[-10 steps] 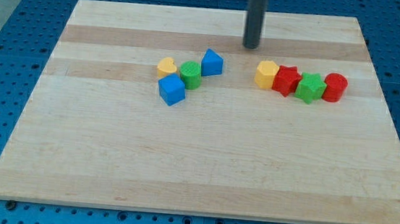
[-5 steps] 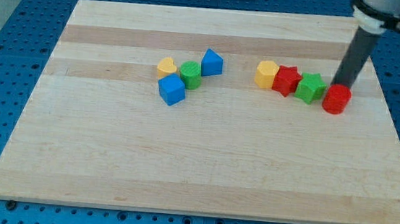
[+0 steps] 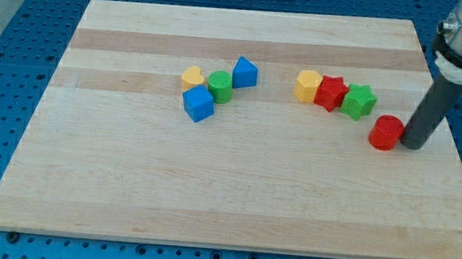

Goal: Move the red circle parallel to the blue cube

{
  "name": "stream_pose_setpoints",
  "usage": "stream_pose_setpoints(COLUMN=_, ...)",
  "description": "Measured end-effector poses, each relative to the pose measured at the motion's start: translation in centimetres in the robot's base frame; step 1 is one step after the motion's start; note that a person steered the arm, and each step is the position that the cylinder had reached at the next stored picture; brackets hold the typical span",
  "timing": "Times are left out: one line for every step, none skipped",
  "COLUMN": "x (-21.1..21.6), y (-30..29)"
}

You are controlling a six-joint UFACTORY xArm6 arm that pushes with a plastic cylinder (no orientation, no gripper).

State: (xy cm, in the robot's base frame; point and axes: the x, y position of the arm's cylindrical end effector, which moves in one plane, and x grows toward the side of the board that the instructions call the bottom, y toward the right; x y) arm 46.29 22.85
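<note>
No readable writing. Red circle block (image 3: 387, 131) now below green star block (image 3: 357, 101), shifted down; my tip (image 3: 412, 146) touching its right, no gripper.

The rod's tip (image 3: 412, 147) stands just right of the red circle (image 3: 387, 132), seemingly touching. That block sits below-right of the green star (image 3: 357, 101), well right of the blue cube (image 3: 198, 104).

Red circle (image 3: 386, 132), blue cube (image 3: 198, 104), pale board (image 3: 209, 186).

Pale wooden board (image 3: 233, 197), banded grain, lay on blue perforated table (image 3: 4, 34). Light even and soft. White strip along view's top-left.
</note>
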Motion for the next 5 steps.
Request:
stream_pose_setpoints(x=-0.6, y=-2.4)
stream_pose_setpoints(x=-0.6, y=-5.7)
stream_pose_setpoints(x=-1.0, y=-8.5)
stream_pose_setpoints(x=-1.9, y=-9.9)
stream_pose_setpoints(x=-2.3, y=-11.8)
